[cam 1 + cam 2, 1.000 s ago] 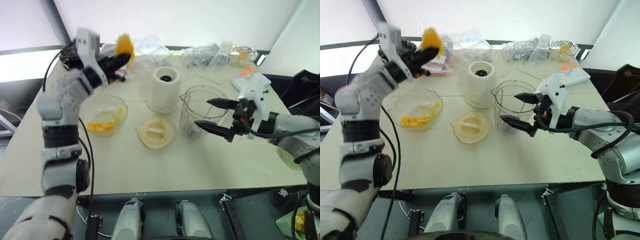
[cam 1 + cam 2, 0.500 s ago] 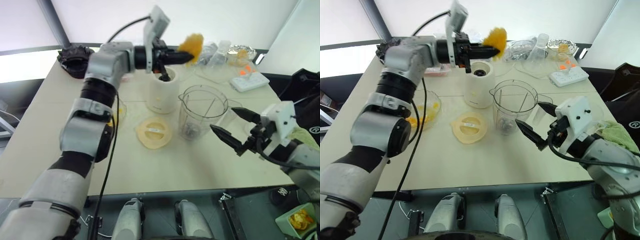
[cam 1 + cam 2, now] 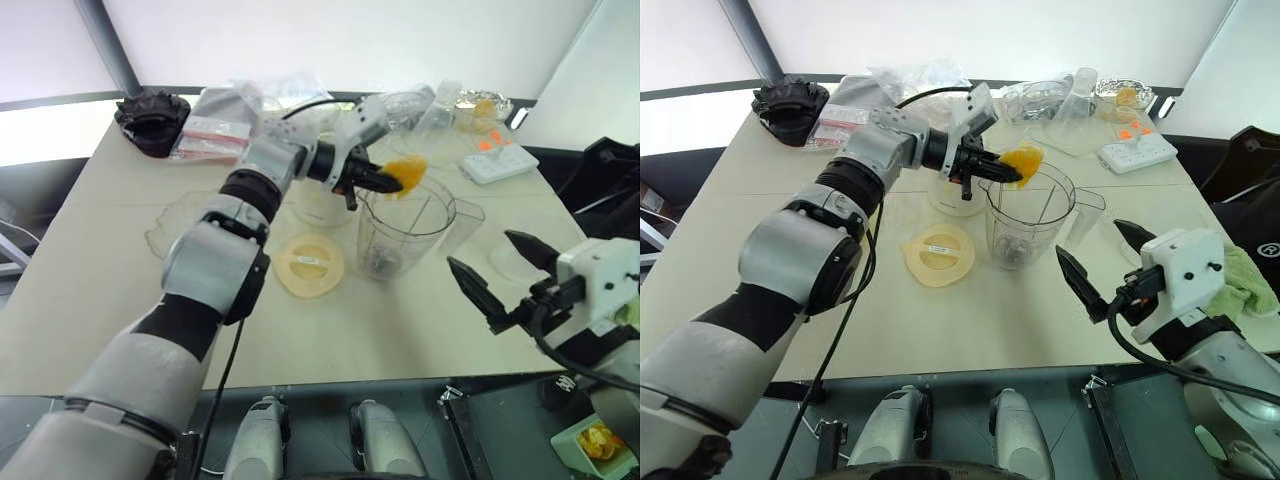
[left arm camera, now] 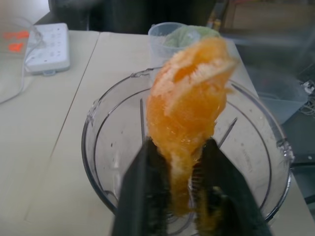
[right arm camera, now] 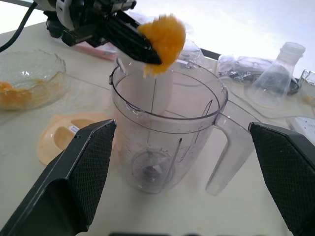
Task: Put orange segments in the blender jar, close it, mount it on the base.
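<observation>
My left gripper (image 4: 179,147) is shut on an orange segment (image 4: 189,98), a glossy orange wedge that sticks out past its black fingers. It holds the segment just over the open mouth of the blender jar (image 3: 400,235), a clear ribbed jar with a dark blade at its bottom, standing mid-table. The cream-white base (image 3: 955,195) stands just behind the jar, partly hidden by my left arm. More orange segments (image 5: 15,93) lie in a clear bowl (image 5: 29,66) to the left. My right gripper (image 3: 481,250) is open and empty near the table's front right, pointing toward the jar.
A flat cream lid (image 3: 308,263) lies in front of the base. A clear cup (image 3: 465,225) stands right of the jar. At the back are a white power strip (image 3: 497,160), a clear flask (image 3: 445,105), plastic bags and a black bundle (image 3: 150,108).
My left arm swung right and down, carrying the segment from left of the base to over the jar's mouth. My right gripper drew back toward the table's near edge, still open.
</observation>
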Controlling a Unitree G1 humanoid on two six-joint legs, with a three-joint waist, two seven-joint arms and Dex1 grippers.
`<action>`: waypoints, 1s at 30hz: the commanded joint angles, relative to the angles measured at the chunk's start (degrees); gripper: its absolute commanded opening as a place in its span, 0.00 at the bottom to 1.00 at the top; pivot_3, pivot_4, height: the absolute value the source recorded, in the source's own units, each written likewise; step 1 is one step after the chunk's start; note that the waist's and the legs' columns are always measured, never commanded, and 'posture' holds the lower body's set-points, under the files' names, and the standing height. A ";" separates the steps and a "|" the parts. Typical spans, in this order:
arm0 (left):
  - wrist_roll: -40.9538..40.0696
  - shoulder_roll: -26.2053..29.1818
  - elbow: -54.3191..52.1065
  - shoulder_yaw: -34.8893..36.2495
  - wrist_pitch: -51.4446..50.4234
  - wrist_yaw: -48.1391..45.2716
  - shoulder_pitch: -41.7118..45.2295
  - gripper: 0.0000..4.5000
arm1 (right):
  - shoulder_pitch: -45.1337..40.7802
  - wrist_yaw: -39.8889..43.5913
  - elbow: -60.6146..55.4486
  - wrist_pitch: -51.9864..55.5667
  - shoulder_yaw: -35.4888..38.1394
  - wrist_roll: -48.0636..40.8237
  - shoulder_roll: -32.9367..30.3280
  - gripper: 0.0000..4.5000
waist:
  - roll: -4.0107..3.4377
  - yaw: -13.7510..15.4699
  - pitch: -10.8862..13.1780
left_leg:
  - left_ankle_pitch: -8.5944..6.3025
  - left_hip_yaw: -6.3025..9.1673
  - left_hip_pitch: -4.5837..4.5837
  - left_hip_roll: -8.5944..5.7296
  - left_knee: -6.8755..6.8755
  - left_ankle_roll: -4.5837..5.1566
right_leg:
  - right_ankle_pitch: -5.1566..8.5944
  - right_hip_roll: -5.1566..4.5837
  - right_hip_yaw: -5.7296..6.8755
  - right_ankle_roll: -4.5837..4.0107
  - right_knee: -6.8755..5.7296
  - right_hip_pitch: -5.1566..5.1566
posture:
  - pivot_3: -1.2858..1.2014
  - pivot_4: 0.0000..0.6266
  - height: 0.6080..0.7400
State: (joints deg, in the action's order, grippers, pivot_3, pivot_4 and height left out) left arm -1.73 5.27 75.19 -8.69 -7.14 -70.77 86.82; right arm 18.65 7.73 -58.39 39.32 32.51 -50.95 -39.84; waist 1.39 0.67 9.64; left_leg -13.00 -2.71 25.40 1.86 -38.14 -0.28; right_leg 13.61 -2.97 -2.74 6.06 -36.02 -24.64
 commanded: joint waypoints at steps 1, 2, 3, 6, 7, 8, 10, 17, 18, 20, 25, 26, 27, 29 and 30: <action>1.17 -0.53 -0.40 1.43 1.90 1.87 2.87 0.58 | 1.89 -2.13 -1.61 -3.93 1.18 -1.53 -1.95 1.00 | 0.00 0.01 0.00 | 0.00 0.00 0.00 0.00 0.00 0.00 | 0.00 0.00 0.00 0.00 0.00 0.00 | 0.52 0.24 1.00; 1.24 -0.74 -0.31 1.83 2.14 2.15 3.15 0.69 | 2.14 -2.71 -1.61 -4.30 1.27 -1.88 -2.57 1.00 | 0.00 0.03 0.00 | 0.00 0.00 0.00 0.00 0.00 0.00 | 0.00 0.00 0.00 0.00 0.00 0.00 | 0.52 0.24 1.00; 1.28 -0.92 -0.25 2.28 2.47 2.33 3.42 0.82 | 2.20 -3.40 -1.61 -4.61 1.48 -2.40 -3.22 1.00 | 0.01 0.06 0.01 | 0.00 -0.01 0.00 0.00 0.00 0.00 | 0.00 0.00 0.00 0.00 0.00 0.00 | 0.52 0.24 1.00; 0.76 -1.58 0.01 3.98 2.51 3.99 4.46 0.99 | 3.26 -4.76 -1.61 -5.88 2.31 -3.68 -4.77 1.00 | 0.03 0.10 0.02 | 0.00 -0.01 0.01 -0.01 -0.02 0.00 | 0.00 -0.01 0.00 0.00 0.01 0.01 | 0.52 0.24 1.00; 0.42 -1.96 0.09 4.66 2.19 4.69 4.86 0.99 | 4.14 -4.67 -1.61 -6.37 2.77 -3.77 -4.86 1.00 | 0.03 0.10 0.02 | 0.00 -0.01 0.01 -0.01 -0.02 0.00 | 0.00 0.00 0.00 0.00 0.02 0.01 | 0.52 0.24 1.00; 0.05 -2.14 0.17 5.55 1.87 5.32 5.29 0.99 | 4.85 -4.95 -1.61 -6.84 2.68 -3.67 -5.05 1.00 | 0.03 0.13 0.02 | 0.00 -0.01 0.01 -0.01 -0.02 0.00 | 0.00 0.00 0.00 0.00 0.03 0.01 | 0.52 0.24 1.00; -0.67 -2.11 0.29 7.35 0.84 6.44 6.09 0.99 | 5.92 -6.15 -1.61 -7.65 2.43 -3.61 -5.22 1.00 | 0.03 0.07 0.02 | -0.01 0.00 0.02 -0.01 -0.01 0.01 | 0.00 0.00 0.00 0.01 0.04 0.01 | 0.52 0.24 1.00; -2.79 0.51 -0.84 12.32 -4.28 6.72 4.99 0.99 | 9.15 -9.25 -1.61 -9.44 0.77 -0.81 -3.91 1.00 | 0.02 -0.09 0.01 | -0.01 0.01 -0.02 0.02 -0.01 0.01 | 0.00 0.04 0.00 0.01 0.01 0.01 | 0.52 0.24 1.00; -3.21 1.30 -1.39 12.71 -5.06 5.89 4.11 0.99 | 8.88 -10.27 -1.61 -9.27 -0.14 0.36 -3.20 1.00 | 0.02 -0.10 0.01 | -0.01 0.01 -0.03 0.02 -0.01 0.01 | 0.00 0.04 0.00 0.00 0.01 0.01 | 0.52 0.24 1.00; -3.94 2.67 -2.88 13.23 -6.96 3.68 2.32 0.99 | 8.61 -11.47 -1.48 -8.47 -1.12 3.52 -1.71 1.00 | 0.01 -0.08 0.00 | -0.01 0.00 -0.03 0.03 -0.01 0.01 | 0.00 0.04 -0.01 0.00 0.00 0.01 | 0.52 0.24 1.00; -3.50 4.08 -12.04 11.59 -8.48 5.30 -5.42 0.99 | 8.34 -11.73 4.67 -6.52 0.01 11.64 0.61 1.00 | -0.01 0.11 -0.01 | -0.01 -0.01 -0.02 0.04 -0.01 0.01 | 0.00 0.02 -0.01 -0.01 0.00 0.02 | 0.52 0.24 1.00; -3.75 4.75 -15.43 11.10 -10.20 4.62 -7.99 0.99 | 7.42 -11.75 6.23 -6.27 0.20 11.39 1.68 1.00 | 0.00 0.23 0.00 | -0.01 -0.02 -0.02 0.04 -0.01 0.01 | 0.00 0.01 -0.01 -0.01 0.00 0.03 | 0.52 0.24 1.00; -3.99 5.33 -19.07 10.60 -11.86 4.35 -10.71 0.99 | 6.63 -11.81 7.87 -5.71 0.33 11.52 2.37 1.00 | -0.01 0.15 -0.01 | -0.01 0.00 -0.01 0.03 -0.02 0.01 | 0.00 0.00 0.00 -0.01 0.01 0.04 | 0.52 0.24 1.00; -4.14 7.01 -28.12 9.01 -14.45 3.42 -17.62 0.99 | 4.89 -11.48 10.63 -4.72 -0.62 12.77 3.03 1.00 | -0.03 -0.02 -0.02 | -0.01 -0.05 -0.03 0.03 -0.02 0.01 | 0.00 -0.02 -0.04 -0.01 0.02 0.06 | 0.52 0.24 1.00; -4.31 7.61 -33.46 8.04 -15.67 3.32 -21.59 0.99 | 3.90 -11.36 12.32 -4.24 -0.39 12.99 3.48 1.00 | -0.05 -0.20 -0.03 | -0.01 -0.06 -0.03 0.03 -0.01 0.01 | 0.00 -0.02 -0.06 -0.01 0.01 0.06 | 0.52 0.24 1.00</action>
State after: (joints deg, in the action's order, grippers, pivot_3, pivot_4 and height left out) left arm -5.17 12.08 49.34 0.71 -21.28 -66.68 67.21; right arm 23.71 -3.88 -46.76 34.91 30.81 -38.94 -36.90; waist 1.34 0.47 9.61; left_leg -13.00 -2.80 25.34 1.91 -38.13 -0.27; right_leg 13.61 -2.99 -2.83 6.05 -36.05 -24.59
